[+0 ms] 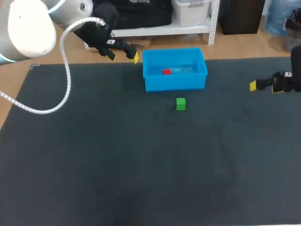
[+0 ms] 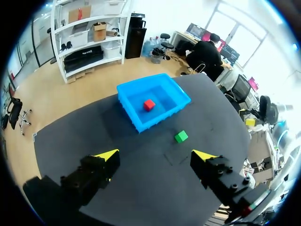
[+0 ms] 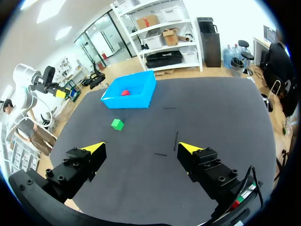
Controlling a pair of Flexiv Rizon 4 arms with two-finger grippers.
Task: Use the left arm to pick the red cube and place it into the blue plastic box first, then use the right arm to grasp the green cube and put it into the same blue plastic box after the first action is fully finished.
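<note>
The red cube [image 1: 166,72] lies inside the blue plastic box [image 1: 174,83] at the table's back middle; both wrist views show the red cube [image 2: 149,104] [image 3: 125,92] in the box [image 2: 136,120] [image 3: 141,100]. A green cube [image 1: 180,104] [image 2: 181,136] [image 3: 117,124] sits on the dark mat just in front of the box. My left gripper [image 1: 122,55] [image 2: 157,157] hangs open and empty to the left of the box, high above the mat. My right gripper [image 1: 264,85] [image 3: 141,148] stands open and empty at the far right, well away from the green cube.
A dark mat [image 1: 141,160] covers the table, bare apart from the box and the green cube. A white corrugated cable [image 1: 66,75] loops down from my left arm over the mat's back left.
</note>
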